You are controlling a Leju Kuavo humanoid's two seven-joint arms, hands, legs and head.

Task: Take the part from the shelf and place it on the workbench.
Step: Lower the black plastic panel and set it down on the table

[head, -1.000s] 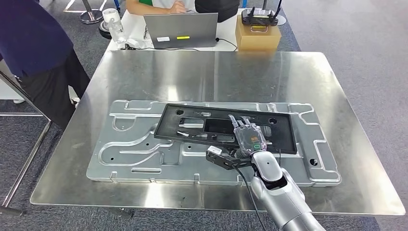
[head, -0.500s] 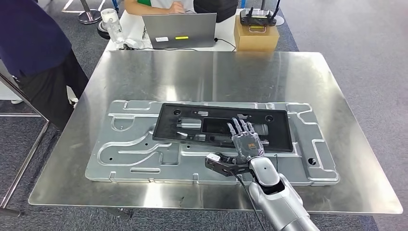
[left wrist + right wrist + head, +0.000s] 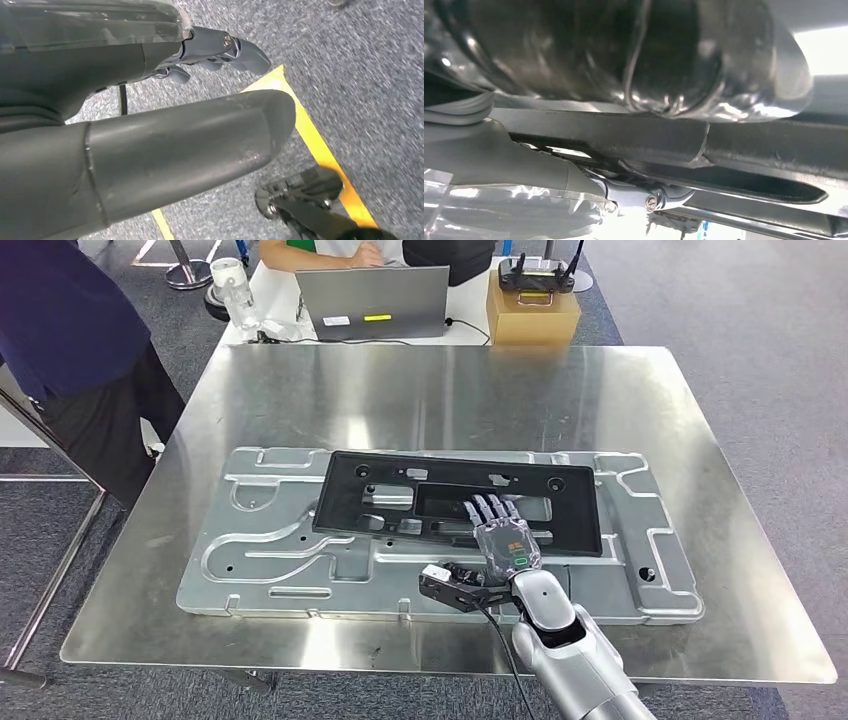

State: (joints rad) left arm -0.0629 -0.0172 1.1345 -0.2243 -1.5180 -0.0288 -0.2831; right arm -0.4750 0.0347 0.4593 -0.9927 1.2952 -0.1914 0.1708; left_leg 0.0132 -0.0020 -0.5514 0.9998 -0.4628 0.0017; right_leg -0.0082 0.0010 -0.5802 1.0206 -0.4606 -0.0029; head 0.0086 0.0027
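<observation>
The black plastic frame part (image 3: 400,495) lies flat on a silver stamped plate (image 3: 270,540) on the steel workbench (image 3: 400,390). My right hand (image 3: 503,540) rests on the part's near edge, its fingers stretched out flat and apart on top of it. In the right wrist view the part's black bar (image 3: 749,145) runs close by the fingers (image 3: 649,197); I cannot see whether the thumb is under the part. My left hand (image 3: 200,100) hangs over grey carpet and holds nothing, with its thumb straight and apart from the fingers.
Beyond the workbench, a white table carries a laptop (image 3: 372,302) and a cardboard box (image 3: 535,312). A person in dark clothes (image 3: 70,350) stands at the bench's left far corner. A yellow floor line (image 3: 320,150) crosses the carpet below my left hand.
The black part has gone from tilted to lying flat and has shifted a little left. My right hand's fingers have straightened from curled to flat on the part.
</observation>
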